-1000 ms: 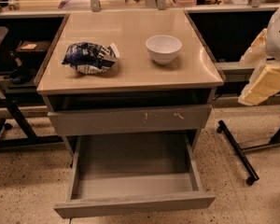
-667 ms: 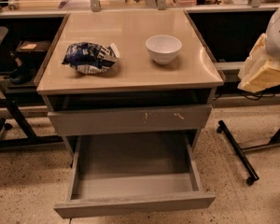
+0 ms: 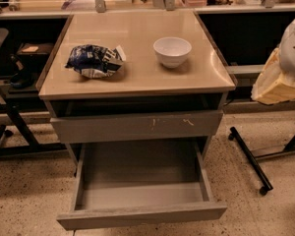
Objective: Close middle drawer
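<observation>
On the left half of the table (image 3: 137, 80) lies a crumpled blue snack bag (image 3: 94, 61), and to its right stands a white bowl (image 3: 172, 51), upright and apart from the bag; neither has shifted over the last second. Beneath the tabletop, the grey drawer front with pale orange scratches (image 3: 113, 127) sits close to the cabinet. Below it the middle drawer (image 3: 142, 215) stands pulled far out toward the camera, its plain front lowest in view and its grey box interior open and bare. It is exactly as far out as it was a second ago, so the closing has not begun. Further right, past a black wheeled stand leg (image 3: 250, 161) on the speckled floor, the gripper (image 3: 278, 82) hangs at the right edge of the view, roughly level with the tabletop and well apart from the drawer. It is closed, and it appears to hold nothing. Its pale end has only wavered slightly up and back down, with no real advance. Judging from this, the whole approach remains: the gripper must come down and left to the drawer's front before any push inward.
</observation>
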Motion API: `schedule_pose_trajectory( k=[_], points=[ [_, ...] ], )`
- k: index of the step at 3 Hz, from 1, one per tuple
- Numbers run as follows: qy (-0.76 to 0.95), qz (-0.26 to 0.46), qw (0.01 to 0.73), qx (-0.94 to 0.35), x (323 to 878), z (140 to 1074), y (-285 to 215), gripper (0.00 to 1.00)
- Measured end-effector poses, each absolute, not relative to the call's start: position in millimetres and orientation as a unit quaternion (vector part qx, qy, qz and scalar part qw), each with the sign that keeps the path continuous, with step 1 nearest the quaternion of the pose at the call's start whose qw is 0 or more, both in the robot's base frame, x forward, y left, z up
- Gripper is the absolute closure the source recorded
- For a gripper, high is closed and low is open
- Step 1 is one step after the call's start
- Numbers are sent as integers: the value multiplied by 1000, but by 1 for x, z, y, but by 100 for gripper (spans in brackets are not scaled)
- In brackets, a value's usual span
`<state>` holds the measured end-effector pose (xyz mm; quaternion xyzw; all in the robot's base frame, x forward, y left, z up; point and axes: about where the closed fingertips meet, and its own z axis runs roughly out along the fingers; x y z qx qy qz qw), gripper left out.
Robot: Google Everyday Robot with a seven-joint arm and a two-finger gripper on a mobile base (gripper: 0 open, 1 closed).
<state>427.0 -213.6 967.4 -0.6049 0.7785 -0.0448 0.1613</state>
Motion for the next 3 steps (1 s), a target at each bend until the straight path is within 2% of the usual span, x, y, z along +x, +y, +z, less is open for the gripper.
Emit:
schedule_pose_trajectory(
  k=[1,3],
  points=[
    [787,-37,162,-595,396,937,-202,100],
    [813,46,85,-574,328,798,-182,100]
  ],
)
